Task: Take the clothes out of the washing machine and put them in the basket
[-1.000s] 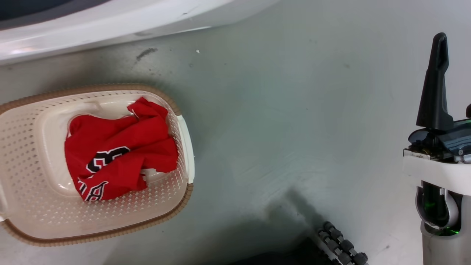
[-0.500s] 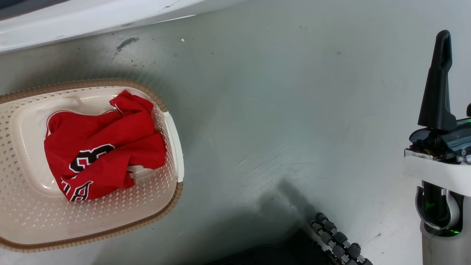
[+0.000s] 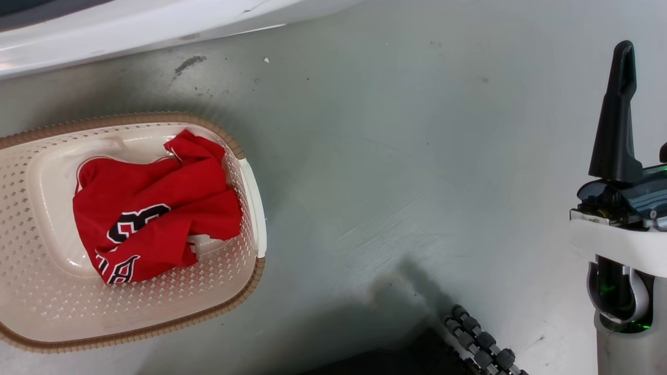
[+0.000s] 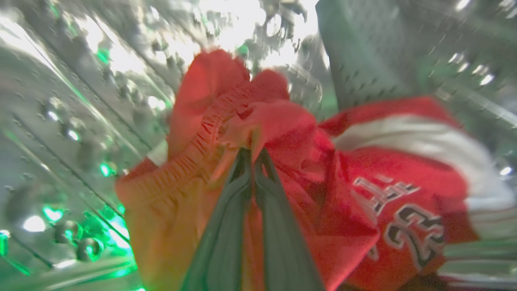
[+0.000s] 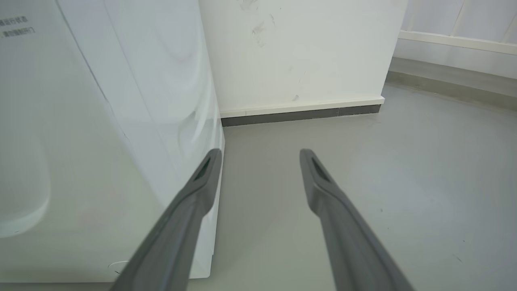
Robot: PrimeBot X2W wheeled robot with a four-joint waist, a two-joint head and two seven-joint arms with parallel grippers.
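Deep inside the washing machine, a bunch of red clothes (image 4: pixel 355 194) lies against the shiny drum (image 4: pixel 80 101). It has white bands and black-and-white numbers. The left gripper (image 4: pixel 253 155) has its two fingers pressed together on a fold of this cloth, near a stretchy gathered edge. The picture is blurry, so I cannot tell how much cloth is in the pinch.

Outside, one red jersey (image 3: pixel 172 208) lies crumpled in the basket (image 3: pixel 156 329), toward its right end. The basket sits on the grey floor (image 3: pixel 417 156), just in front of the white washing machine (image 3: pixel 130 26).

Not much has changed in the last second. The basket seems to slide a little left and then partway back. But the marks on the floor slide with it, so it is the head camera that moved. The jersey has kept the same folds.

The right gripper (image 5: pixel 260 155) has stayed in its place. Its fingers are spread wide and hold nothing, and they point past the side of the machine.

So I think one piece is done, and the next one is caught but not out yet. It needs a slow pull out through the door, so the loose cloth does not snag or slip.
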